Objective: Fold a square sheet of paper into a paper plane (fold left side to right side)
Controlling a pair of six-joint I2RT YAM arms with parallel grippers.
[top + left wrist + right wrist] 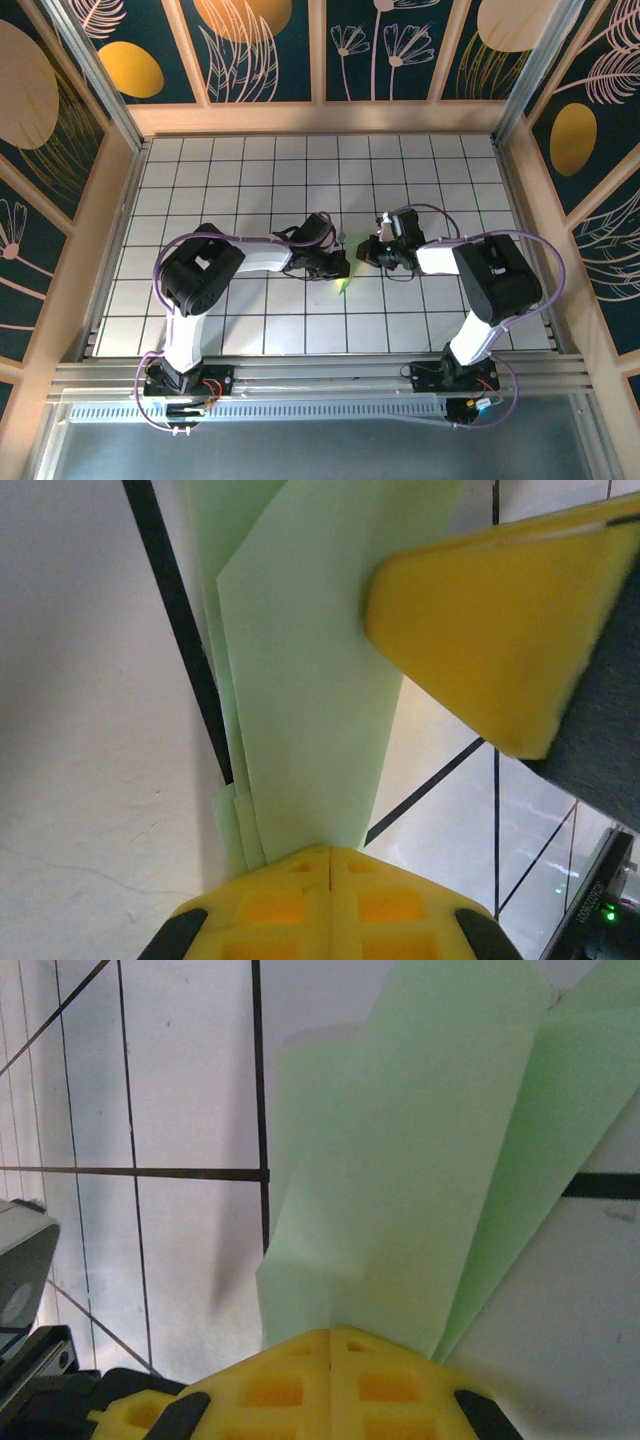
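Mid-frame in the top view, the folded green paper (344, 284) sits between both arms. Left gripper (328, 852) and right gripper (330, 1332) each pinch it, fingers pressed together. Likely thin, light, floppy and tear-prone, so best gripped near creased edges.

Left tool (345, 268), right tool (363, 255) crowd the paper (344, 285); tiles (250, 180) around free.

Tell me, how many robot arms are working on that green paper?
2. The left arm stands at the left and the right arm at the right. Both bend inward to the green paper between them. No further arm appears hidden.
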